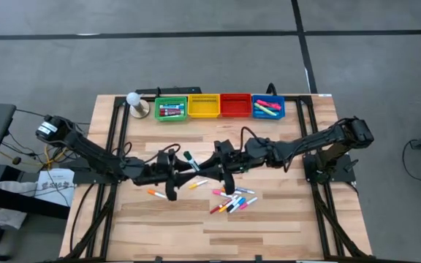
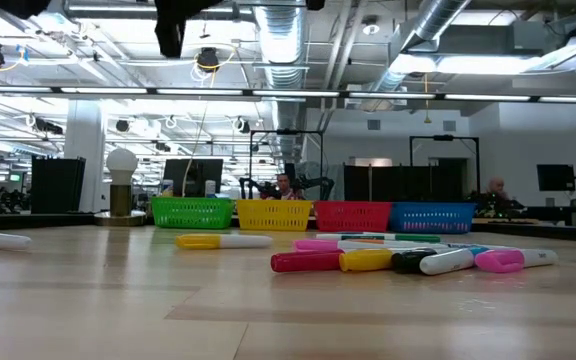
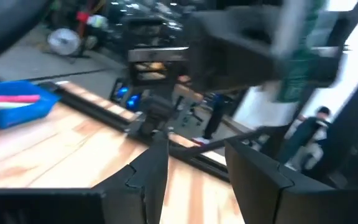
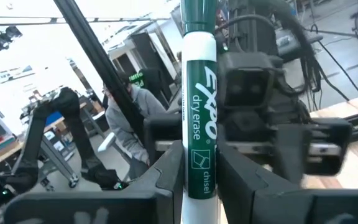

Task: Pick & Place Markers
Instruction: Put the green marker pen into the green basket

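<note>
- High view: a light wooden table (image 1: pixel 283 226) stands on a grey floor crossed by dark lines. Along its far edge sit a green bin (image 1: pixel 171 107), a yellow bin (image 1: pixel 203 106), a red bin (image 1: pixel 235 105) and a blue bin (image 1: pixel 268 107), with a white bulb on a stand (image 1: pixel 134 102) just beside the green one. Both arms meet over the middle of the table. A green marker (image 1: pixel 191 161) sits tilted between the left tool (image 1: pixel 171 180) and the right tool (image 1: pixel 220 172). Loose markers (image 1: pixel 231 200) lie scattered on the table below them, and an orange one (image 1: pixel 156 193) lies apart on the left.
- Low view: the room behind is a wide open hall with white ducts, strip lights and monitors; people sit at desks far back. The four bins line the table's far edge, and the markers (image 2: pixel 408 259) lie flat in a cluster on the wood.
- Left wrist view: the left tool's fingers (image 3: pixel 151 174) stand apart with nothing between them; the blue bin (image 3: pixel 17 106) holds a pink marker. A person stands in the background.
- Right wrist view: the right tool (image 4: pixel 199 177) is clamped on the green dry-erase marker (image 4: pixel 199 118), held upright. A person in a grey top sits behind.
</note>
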You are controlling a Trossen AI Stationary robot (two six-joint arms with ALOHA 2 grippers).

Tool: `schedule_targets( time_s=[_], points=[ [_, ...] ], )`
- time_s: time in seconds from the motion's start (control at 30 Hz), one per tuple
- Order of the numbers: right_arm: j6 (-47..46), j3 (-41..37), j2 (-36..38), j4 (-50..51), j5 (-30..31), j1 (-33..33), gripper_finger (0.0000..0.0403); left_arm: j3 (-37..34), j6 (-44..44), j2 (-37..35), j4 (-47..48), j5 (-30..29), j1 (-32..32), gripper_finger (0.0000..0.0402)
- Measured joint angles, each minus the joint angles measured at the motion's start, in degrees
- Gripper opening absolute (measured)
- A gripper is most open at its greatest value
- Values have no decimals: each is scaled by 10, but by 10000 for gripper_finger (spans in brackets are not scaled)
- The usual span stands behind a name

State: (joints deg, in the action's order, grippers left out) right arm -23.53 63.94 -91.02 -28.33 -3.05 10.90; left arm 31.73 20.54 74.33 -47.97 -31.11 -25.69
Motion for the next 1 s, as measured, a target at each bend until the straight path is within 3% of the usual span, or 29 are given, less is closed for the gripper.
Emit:
schedule_targets(
  time_s=[0.13,0.43,0.63,0.77,1.0],
  points=[
    [-15,0,0,-3,-5,0,66,0,-51,-17,4,44,-12,159],
    [-30,0,0,-7,-24,24,66,0,-117,-103,-1,46,-33,159],
    [-30,0,-2,34,5,29,66,0,-88,-66,-6,46,-28,159],
    [-30,0,-2,71,25,25,66,0,-83,-38,-64,61,-28,159],
    [-30,0,-2,73,31,25,66,0,-83,-30,-81,72,-28,159]
  ],
)
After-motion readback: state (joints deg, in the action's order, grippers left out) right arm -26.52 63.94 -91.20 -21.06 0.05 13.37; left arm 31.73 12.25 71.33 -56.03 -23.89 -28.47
